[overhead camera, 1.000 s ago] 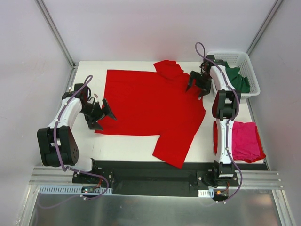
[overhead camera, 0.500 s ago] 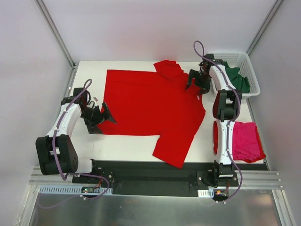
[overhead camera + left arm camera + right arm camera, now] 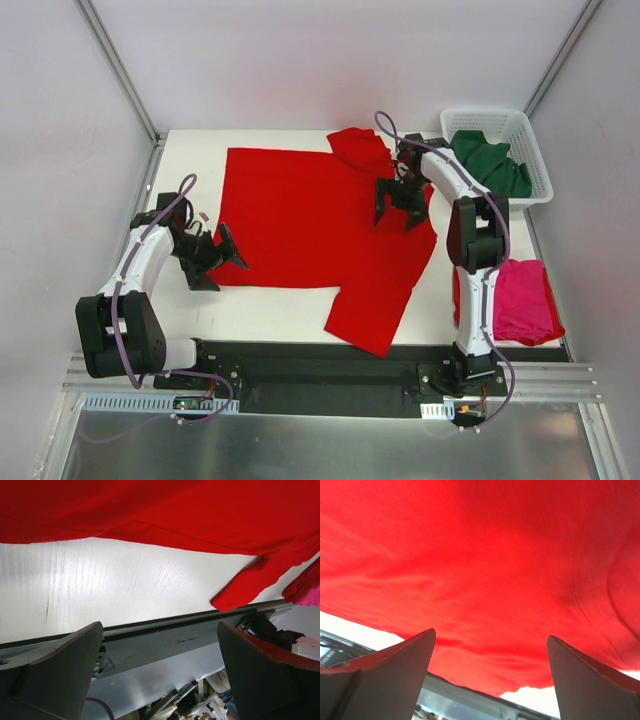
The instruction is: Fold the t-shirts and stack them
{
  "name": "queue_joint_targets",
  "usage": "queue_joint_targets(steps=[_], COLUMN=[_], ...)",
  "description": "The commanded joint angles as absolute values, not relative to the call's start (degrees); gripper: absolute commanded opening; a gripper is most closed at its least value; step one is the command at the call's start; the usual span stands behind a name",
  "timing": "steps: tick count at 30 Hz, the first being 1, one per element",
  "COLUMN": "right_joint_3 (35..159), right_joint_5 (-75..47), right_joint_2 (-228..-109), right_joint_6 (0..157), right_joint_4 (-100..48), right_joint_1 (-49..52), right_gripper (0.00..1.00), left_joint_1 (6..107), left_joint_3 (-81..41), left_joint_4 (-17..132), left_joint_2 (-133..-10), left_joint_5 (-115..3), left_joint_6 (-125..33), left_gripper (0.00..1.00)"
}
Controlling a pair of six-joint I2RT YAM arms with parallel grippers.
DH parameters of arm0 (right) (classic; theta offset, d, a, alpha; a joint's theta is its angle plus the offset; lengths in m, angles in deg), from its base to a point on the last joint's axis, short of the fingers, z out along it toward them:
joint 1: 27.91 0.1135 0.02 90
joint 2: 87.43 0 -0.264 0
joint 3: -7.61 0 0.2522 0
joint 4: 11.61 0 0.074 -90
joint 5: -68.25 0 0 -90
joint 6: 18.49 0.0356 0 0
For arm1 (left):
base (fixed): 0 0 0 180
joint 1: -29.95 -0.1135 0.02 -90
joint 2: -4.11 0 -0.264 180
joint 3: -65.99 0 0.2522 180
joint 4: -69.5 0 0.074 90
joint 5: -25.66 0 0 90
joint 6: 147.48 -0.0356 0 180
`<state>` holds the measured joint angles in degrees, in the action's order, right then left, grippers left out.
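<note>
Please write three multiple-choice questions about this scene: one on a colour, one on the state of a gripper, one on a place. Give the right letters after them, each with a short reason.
1. What colour is the spread t-shirt? A) pink B) red C) green
2. How is the right gripper? A) shut on cloth B) open over the spread t-shirt C) shut, holding nothing
3. Where is the green t-shirt? A) on the spread t-shirt B) in the right gripper C) in the white basket

1 B: bright red in every view. 2 B: its fingers stand wide apart, with red cloth beyond them. 3 C: green cloth lies inside the lattice walls.

White basket (image 3: pixel 515 122) at table (image 3: pixel 280 300) far-right corner
</note>
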<state>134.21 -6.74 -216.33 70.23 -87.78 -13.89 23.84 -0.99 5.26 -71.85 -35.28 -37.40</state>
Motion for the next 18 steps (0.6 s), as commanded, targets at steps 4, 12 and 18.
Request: queue_joint_targets(steps=[4, 12, 18], right_joint_3=[124.47, 127.79, 134.04], right_joint_5=[-11.56, -10.76, -12.43], right_joint_2=[-208.10, -214.17, -220.67], right_joint_6=[66.94, 67.12, 66.41], right_joint_4=[-87.86, -87.50, -90.75], right_joint_1=[-14.64, -14.55, -14.55], right_gripper=[0.96, 0.96, 0.96], left_joint_1=[23.53, 23.53, 23.44], left_joint_3=[-0.68, -1.65, -1.56], left_joint_4=[3.79, 3.71, 3.44], left_joint_2=[-70.24, -70.77, -70.86], left_joint_5=[-34.20, -34.19, -34.81], left_joint_6=[-38.85, -39.20, -39.55], left_gripper=[0.99, 0.99, 0.99])
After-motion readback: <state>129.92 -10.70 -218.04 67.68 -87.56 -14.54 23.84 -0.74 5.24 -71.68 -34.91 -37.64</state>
